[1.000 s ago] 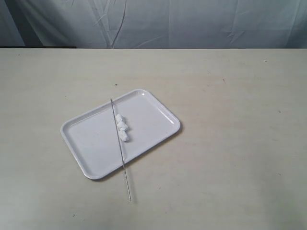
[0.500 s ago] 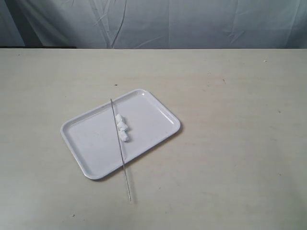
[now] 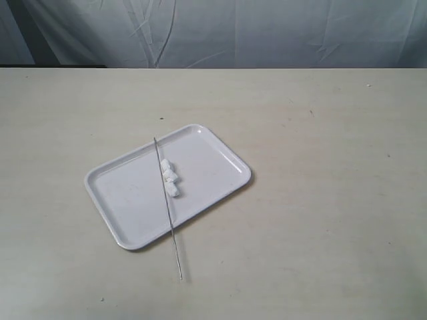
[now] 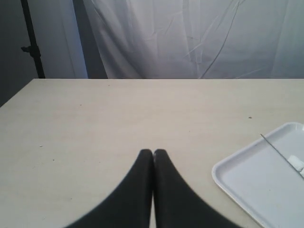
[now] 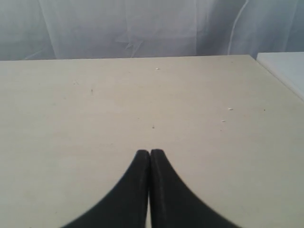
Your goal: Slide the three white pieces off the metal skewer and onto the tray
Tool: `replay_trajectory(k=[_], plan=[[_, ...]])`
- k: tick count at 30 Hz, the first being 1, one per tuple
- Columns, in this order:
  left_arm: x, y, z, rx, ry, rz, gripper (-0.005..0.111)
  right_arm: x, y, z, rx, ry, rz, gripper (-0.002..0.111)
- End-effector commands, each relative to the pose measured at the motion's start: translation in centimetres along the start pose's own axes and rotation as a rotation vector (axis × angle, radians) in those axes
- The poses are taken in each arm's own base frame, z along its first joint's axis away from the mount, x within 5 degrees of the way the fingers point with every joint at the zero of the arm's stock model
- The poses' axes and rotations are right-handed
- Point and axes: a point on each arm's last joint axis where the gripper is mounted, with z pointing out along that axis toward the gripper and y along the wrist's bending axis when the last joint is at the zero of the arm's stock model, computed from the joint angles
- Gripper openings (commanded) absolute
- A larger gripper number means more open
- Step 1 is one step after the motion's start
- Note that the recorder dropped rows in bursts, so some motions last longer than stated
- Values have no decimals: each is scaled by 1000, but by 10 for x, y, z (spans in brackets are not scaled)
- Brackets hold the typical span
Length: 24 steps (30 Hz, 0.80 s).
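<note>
Both units are clenched empty: your left end effector (image 4: pixel 153 153) and right end effector (image 5: pixel 150 153) sit over the bench (image 3: pixel 320 167), apart from the tray (image 3: pixel 127 200). The metal skewer (image 3: pixel 168 212) lies across the tray, its near end overhanging onto the bench, with the three white pieces (image 3: pixel 170 177) bunched against it mid-tray.

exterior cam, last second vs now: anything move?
Nothing visibly changed. The metal skewer lies across the tray in the same place, one end out on the table, and the three white pieces sit at the same spot along it. No arm has entered that view.
</note>
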Motion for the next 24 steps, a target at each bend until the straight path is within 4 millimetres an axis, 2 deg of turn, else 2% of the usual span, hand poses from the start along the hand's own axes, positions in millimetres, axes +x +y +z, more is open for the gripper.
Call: replay_trajectory(k=[1, 5, 8, 11, 24], plan=[[7, -1, 4, 7, -15, -13, 0, -1, 3, -4, -33, -43, 62, 0], [21, -2, 11, 17, -11, -32, 0, 0, 4, -4, -41, -37, 124, 0], [39, -3, 19, 20, -12, -35, 0, 0, 4, -4, -35, -34, 95, 0], [35, -2, 20, 17, -73, -16, 0, 2, 4, -4, -32, -15, 29, 0], [36, -3, 20, 20, -57, -12, 0, 5, 6, -4, -54, 17, 16, 0]])
